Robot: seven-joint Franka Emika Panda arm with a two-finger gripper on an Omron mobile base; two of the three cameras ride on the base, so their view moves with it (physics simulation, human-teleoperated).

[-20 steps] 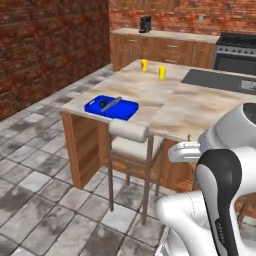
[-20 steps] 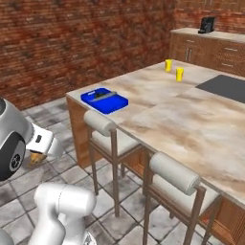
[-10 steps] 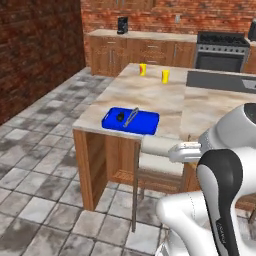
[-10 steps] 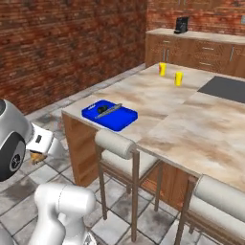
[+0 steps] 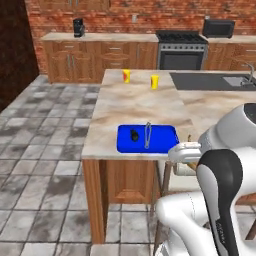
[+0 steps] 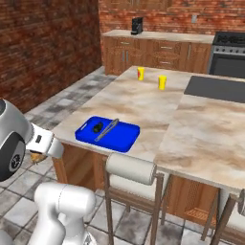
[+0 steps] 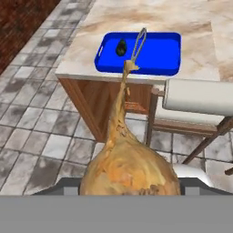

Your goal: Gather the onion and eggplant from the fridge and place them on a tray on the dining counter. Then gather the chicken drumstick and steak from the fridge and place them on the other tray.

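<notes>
Gripper (image 7: 129,193) is closed around the onion (image 7: 129,170), which sits very close to the hand camera at 6 o'clock of that view. Its golden-brown bulb swells between the jaws, and its long dry stem rises toward 12 o'clock, with the tip seen just before the blue tray (image 7: 139,53). The finger tips themselves are hidden behind the bulb. In the right base view a small brown part of the onion (image 6: 37,156) shows under the white hand, at 9 o'clock of the picture, well apart from the counter (image 6: 143,103).

On the marbled counter (image 5: 135,105) lies the blue tray (image 5: 147,138), near the edge that faces the robot. It has a raised rim and rounded corners. Inside it I see a small dark round thing (image 5: 134,135) toward the left and a thin grey utensil (image 5: 147,136) beside it; what exactly they are, I cannot tell. Two yellow cups (image 5: 126,75) stand further back on the counter, toward 12 o'clock from the tray, near each other but apart. A dark grey section (image 5: 200,81) is at 2 o'clock from the tray.

A stool (image 6: 130,169) with a pale cushion stands just before the counter, at 5 o'clock from the tray (image 6: 107,134) in the right base view. Against the brick back wall there are wooden cabinets (image 5: 95,57) and a stove (image 5: 182,50).
</notes>
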